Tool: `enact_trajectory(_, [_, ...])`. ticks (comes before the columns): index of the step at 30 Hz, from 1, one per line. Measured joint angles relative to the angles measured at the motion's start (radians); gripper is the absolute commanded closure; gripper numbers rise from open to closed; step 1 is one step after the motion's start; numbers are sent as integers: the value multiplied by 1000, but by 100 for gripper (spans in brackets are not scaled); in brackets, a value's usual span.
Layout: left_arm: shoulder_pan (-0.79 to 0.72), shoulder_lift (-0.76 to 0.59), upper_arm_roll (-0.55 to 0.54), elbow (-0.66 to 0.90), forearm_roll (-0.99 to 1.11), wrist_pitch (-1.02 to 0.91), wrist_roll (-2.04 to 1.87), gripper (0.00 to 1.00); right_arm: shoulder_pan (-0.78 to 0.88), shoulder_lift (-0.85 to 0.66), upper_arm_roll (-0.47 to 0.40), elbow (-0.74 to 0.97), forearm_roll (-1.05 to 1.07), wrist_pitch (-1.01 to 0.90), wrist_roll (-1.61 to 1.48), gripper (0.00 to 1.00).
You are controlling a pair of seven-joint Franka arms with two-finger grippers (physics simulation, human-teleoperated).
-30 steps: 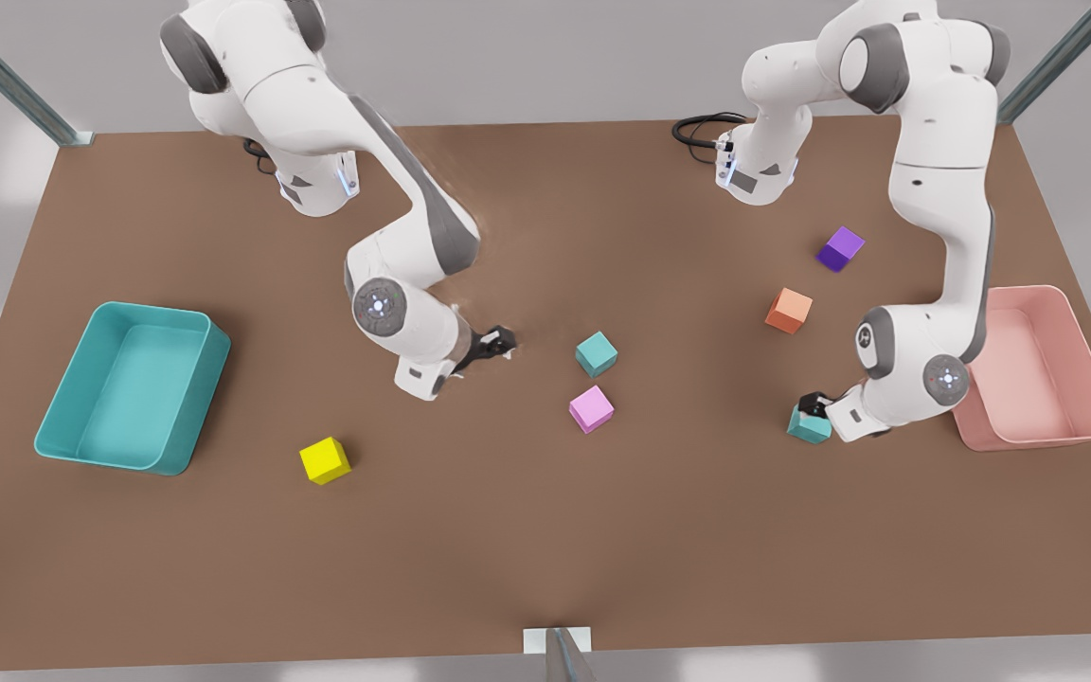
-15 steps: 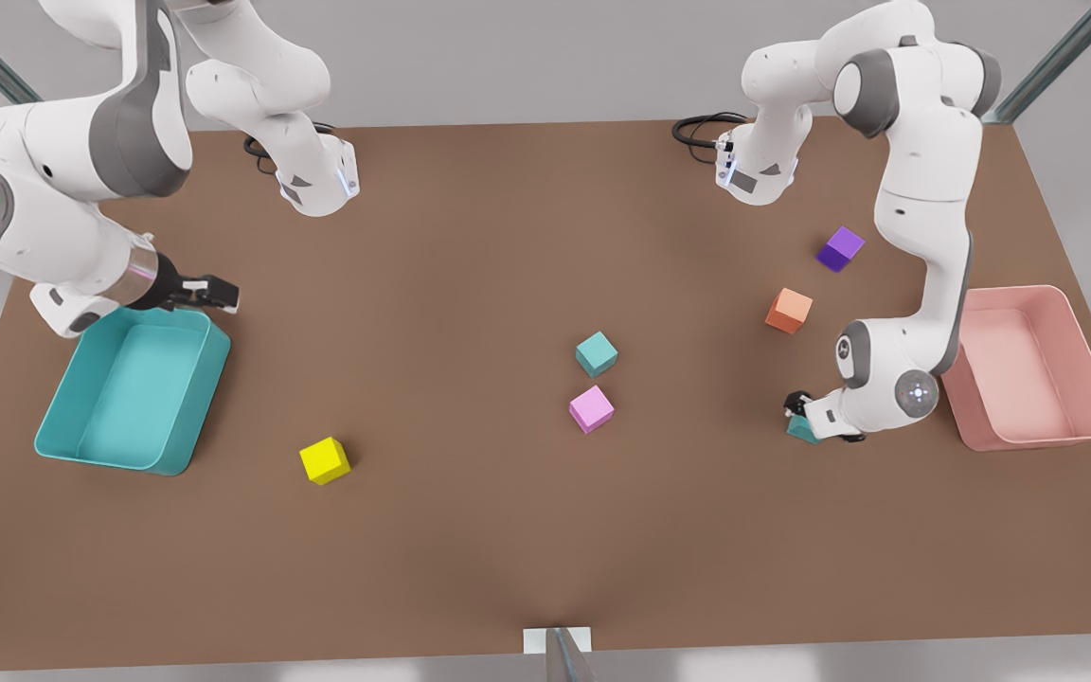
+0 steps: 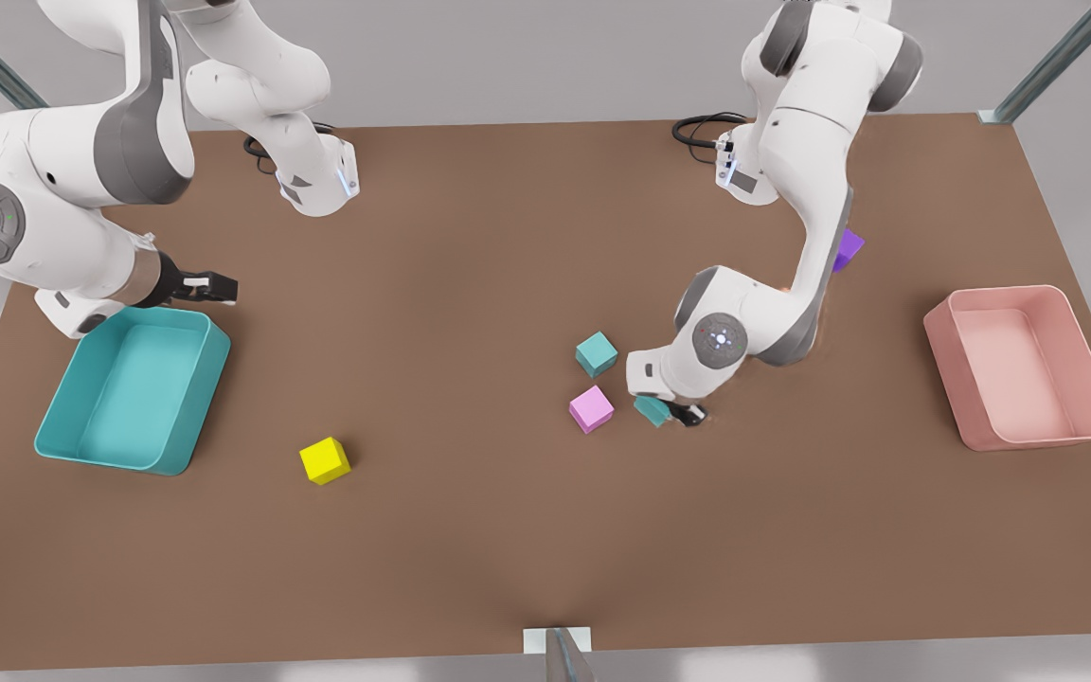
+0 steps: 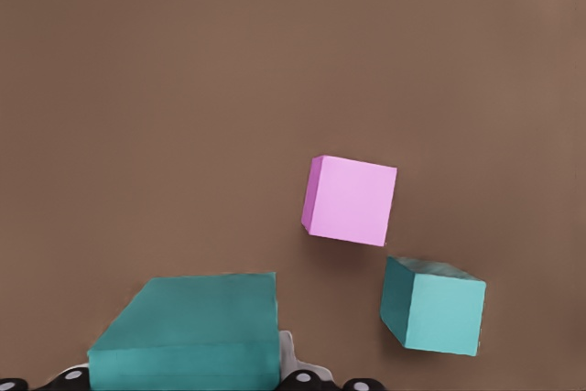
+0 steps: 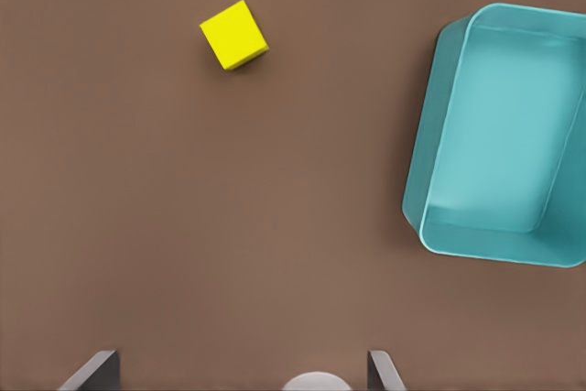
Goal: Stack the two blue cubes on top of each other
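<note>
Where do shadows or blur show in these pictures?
Front view: soft shadow beside the bin, brownish smear along the left arm. Left wrist view: faint shadows under the pink cube and loose blue cube. Right wrist view: even light, no glare.

The flat brown surface (image 3: 470, 530) looks matt and faintly mottled, like fibreboard. The two small teal cubes, one held (image 4: 188, 331) and one free (image 3: 596, 353), have plain matt faces, as do the pink cube (image 3: 591, 408) and the yellow cube (image 3: 325, 460). The large teal rectangular bin (image 3: 209, 374) and the pale pink bin (image 3: 941, 346) look like smooth moulded plastic with a soft sheen. The arm shells (image 3: 53, 218) are glossy white plastic with grey joints.
</note>
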Motion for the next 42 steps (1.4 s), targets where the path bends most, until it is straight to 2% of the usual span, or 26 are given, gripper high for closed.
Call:
enact_trajectory(2, [-59,68,-1,86,-16,-40,-97,51,1,1,-1,-2,0,-1,-2,0])
enact_trajectory(6, [-119,99,-2,110,-42,-98,-263,51,2,4,-1,-2,-1,-3,-5,0])
enact_trajectory(10, [-133,75,-33,45,-56,-145,-397,51,1,7,-1,-4,0,-4,-8,0])
enact_trajectory(12, [-122,26,-42,-38,-59,-137,-454,51,1,8,-1,-5,0,-4,-9,0])
enact_trajectory(18, [-97,18,-54,-99,-61,-70,-590,50,4,10,-1,-6,-1,-4,-12,0])
enact_trajectory(37, [-68,18,-76,-152,-55,40,-817,49,18,19,-7,-6,-1,-3,-17,0])
enact_trajectory(38, [-68,18,-77,-153,-56,42,-823,47,17,19,-7,-6,-1,-3,-17,0])
enact_trajectory(39, [-68,18,-77,-153,-59,43,-827,0,16,19,-7,-6,-1,-3,-17,0])
enact_trajectory(42, [-65,18,-77,-153,-70,47,-830,0,15,20,-8,-6,-1,-3,-17,0])
